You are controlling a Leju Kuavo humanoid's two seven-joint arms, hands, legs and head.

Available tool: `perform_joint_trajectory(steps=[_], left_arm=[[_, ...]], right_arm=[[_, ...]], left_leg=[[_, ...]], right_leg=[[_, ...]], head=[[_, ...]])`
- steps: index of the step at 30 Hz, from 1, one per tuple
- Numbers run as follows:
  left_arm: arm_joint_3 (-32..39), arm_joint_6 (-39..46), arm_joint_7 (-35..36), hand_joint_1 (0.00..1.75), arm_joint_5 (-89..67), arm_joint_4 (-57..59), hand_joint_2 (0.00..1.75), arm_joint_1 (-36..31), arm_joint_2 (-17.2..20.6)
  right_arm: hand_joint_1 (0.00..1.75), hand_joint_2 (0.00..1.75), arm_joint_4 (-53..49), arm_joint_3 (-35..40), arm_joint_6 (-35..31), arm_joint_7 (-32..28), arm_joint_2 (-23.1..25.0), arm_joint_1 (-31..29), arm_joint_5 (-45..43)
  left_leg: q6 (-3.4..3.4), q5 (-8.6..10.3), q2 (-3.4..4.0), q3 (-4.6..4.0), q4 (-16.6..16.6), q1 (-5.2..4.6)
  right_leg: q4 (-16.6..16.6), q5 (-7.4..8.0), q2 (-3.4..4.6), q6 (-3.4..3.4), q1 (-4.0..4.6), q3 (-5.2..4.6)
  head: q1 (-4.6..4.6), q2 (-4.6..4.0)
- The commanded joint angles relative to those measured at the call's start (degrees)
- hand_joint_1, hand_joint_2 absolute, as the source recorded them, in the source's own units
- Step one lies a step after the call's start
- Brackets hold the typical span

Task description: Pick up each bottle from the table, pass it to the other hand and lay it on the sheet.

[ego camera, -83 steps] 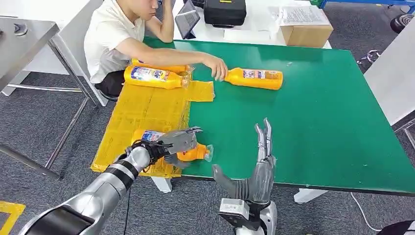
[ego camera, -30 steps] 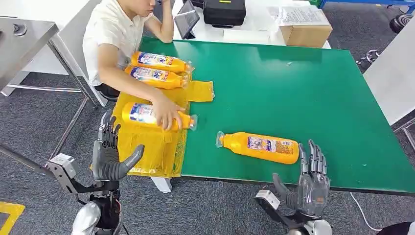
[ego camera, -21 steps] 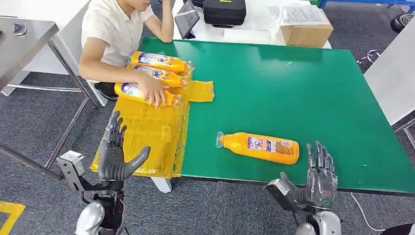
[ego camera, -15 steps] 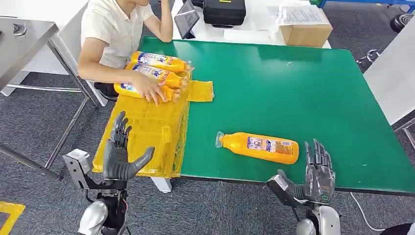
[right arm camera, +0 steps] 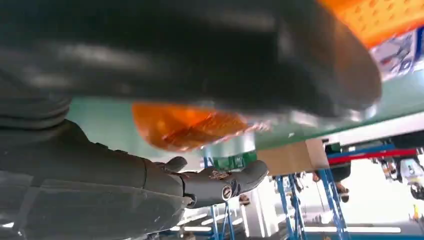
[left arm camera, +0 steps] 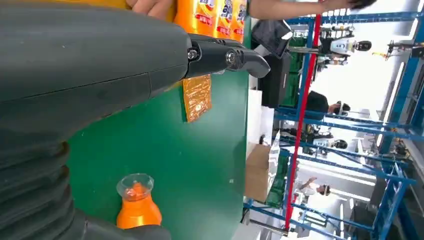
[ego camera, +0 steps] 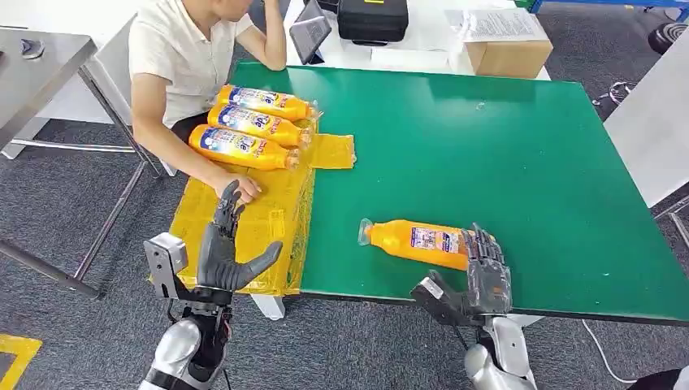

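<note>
Both hands raised with fingers spread: left hand (ego camera: 226,253), right hand (ego camera: 484,280).

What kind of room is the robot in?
Probably a robot test lab or workshop. There is a green work table, blue metal racks with other robot parts behind it, and a person sitting beside the bottles.

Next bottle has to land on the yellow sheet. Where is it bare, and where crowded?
The yellow sheet is bare on its near half, between the person's hand and the left hand. Its far end is crowded: three bottles lie side by side.
</note>
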Motion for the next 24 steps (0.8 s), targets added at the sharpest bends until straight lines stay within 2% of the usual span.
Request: perform_joint_trajectory(steps=[1, 2, 3, 6, 8, 17, 24], left_arm=[[-2.79, -1.52, 1.61, 0.00, 0.85, 7.60, 1.75, -3.83, 0.05], [-2.79, -1.52, 1.61, 0.00, 0.85, 7.60, 1.75, -3.83, 0.05], [-2.83, -1.64, 1.73, 0.00, 1.05, 7.89, 1.75, -3.83, 0.07], [-2.94, -1.79, 1.80, 0.00, 0.93, 8.02, 1.75, -3.77, 0.06], [-2.91, -1.92, 1.92, 0.00, 0.58, 7.88, 1.75, -3.52, -0.22], [-2.71, -1.86, 2.01, 0.00, 0.17, 7.80, 1.75, -3.19, -0.52], [-2.48, -1.84, 2.23, 0.00, -0.17, 7.45, 1.75, -2.90, -0.63]], right_arm=[[0.00, 0.00, 10.91, 6.66, -0.05, 4.03, -2.46, -7.32, 2.84], [0.00, 0.00, 10.91, 6.66, -0.05, 4.03, -2.46, -7.32, 2.84], [0.00, 1.75, 11.02, 7.06, -0.05, 4.74, -2.56, -7.79, 3.69], [0.00, 1.75, 6.65, 8.93, -0.05, 8.73, -3.57, -7.08, 10.31], [0.00, 1.75, 3.14, 10.85, -0.05, 11.39, -4.48, -6.34, 13.18], [0.00, 1.75, 0.69, 12.56, -0.05, 13.40, -5.37, -5.81, 14.36], [0.00, 1.75, 2.99, 14.01, -0.05, 14.54, -5.79, -6.35, 13.23]], left_leg=[[-0.08, -0.07, 0.08, 0.34, -0.07, 0.01], [-0.05, -0.02, 0.04, 0.21, -0.07, 0.00], [-0.08, -0.08, 0.04, 0.34, -0.05, 0.01], [-0.05, -0.02, -0.01, 0.17, -0.05, 0.00], [-0.09, -0.09, 0.03, 0.34, -0.06, 0.00], [-0.05, -0.04, 0.00, 0.21, -0.04, 0.00], [-0.07, -0.08, -0.01, 0.31, -0.05, -0.01]], right_leg=[[-0.06, -0.04, 0.11, -0.09, 0.01, 0.31], [-0.05, -0.01, 0.06, -0.06, 0.00, 0.19], [-0.04, -0.06, 0.07, -0.09, 0.01, 0.32], [-0.05, -0.03, 0.01, -0.06, 0.00, 0.17], [-0.03, -0.09, 0.06, -0.11, -0.01, 0.31], [-0.02, -0.05, 0.03, -0.07, 0.00, 0.20], [-0.01, -0.09, 0.03, -0.10, -0.01, 0.29]], head=[[0.00, 0.00], [0.00, 0.00], [0.02, 0.00], [0.02, 0.00], [0.02, 0.00], [0.00, 0.00], [0.00, 0.00]])
